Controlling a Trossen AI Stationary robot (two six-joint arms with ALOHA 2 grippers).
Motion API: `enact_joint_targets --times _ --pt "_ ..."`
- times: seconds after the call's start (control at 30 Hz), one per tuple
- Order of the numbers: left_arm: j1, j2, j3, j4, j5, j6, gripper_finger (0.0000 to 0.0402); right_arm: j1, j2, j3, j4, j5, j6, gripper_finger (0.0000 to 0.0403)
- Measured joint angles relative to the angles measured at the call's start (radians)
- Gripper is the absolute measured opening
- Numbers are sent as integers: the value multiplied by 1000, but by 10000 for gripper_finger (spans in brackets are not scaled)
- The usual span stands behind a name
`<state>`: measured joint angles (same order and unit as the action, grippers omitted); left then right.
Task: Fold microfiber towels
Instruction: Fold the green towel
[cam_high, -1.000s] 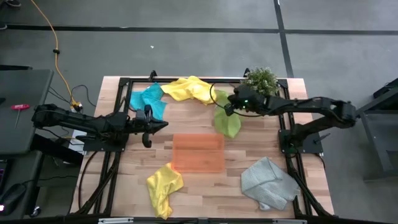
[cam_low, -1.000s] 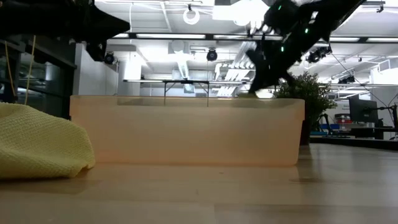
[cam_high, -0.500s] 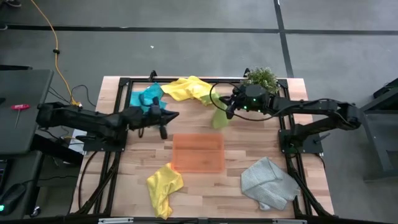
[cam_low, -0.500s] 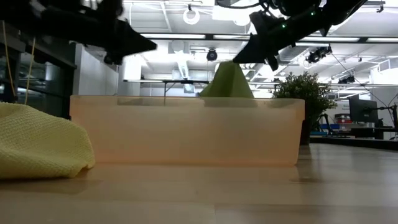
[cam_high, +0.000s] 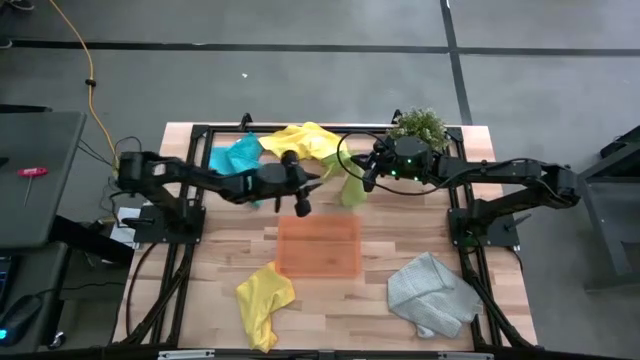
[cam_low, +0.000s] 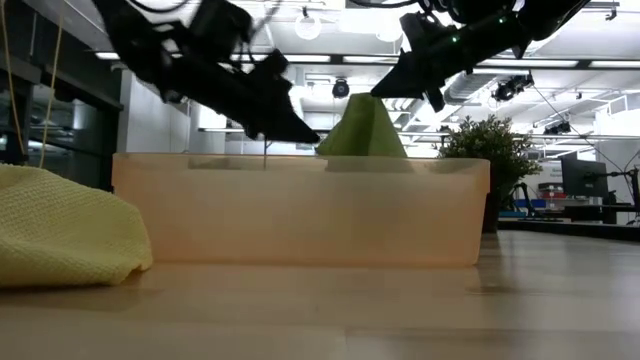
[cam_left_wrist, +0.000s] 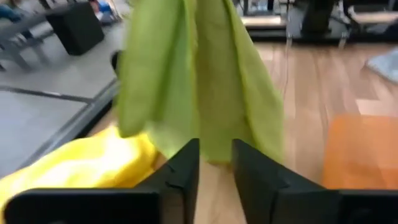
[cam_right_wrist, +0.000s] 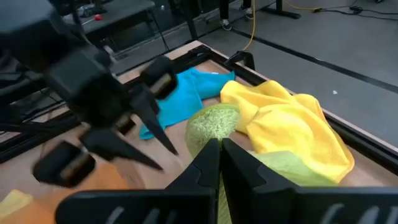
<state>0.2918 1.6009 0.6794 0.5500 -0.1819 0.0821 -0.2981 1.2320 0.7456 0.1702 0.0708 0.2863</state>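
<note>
Green towel (cam_high: 352, 188) held aloft by right gripper (cam_high: 366, 176), fingers clamped on top edge, near far edge of bench (cam_high: 400, 250). Judged light, limp, non-slip pile; best pinched at free hanging corner. Left gripper (cam_high: 312, 188) fingers seen slightly apart just beside towel, nothing held. Wood bench slatted, bare near middle. Orange tray (cam_high: 318, 246) at centre. Room: open lab, grey floor.
</note>
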Motion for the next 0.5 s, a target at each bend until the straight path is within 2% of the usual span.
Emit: enact_joint_targets --times 0.23,0.5 --pt "32 145 121 1 38 -22 159 0 0 0 0 -2 0 0" --pt "57 199 170 -45 56 -28 169 0 0 0 0 -10 -8 0"
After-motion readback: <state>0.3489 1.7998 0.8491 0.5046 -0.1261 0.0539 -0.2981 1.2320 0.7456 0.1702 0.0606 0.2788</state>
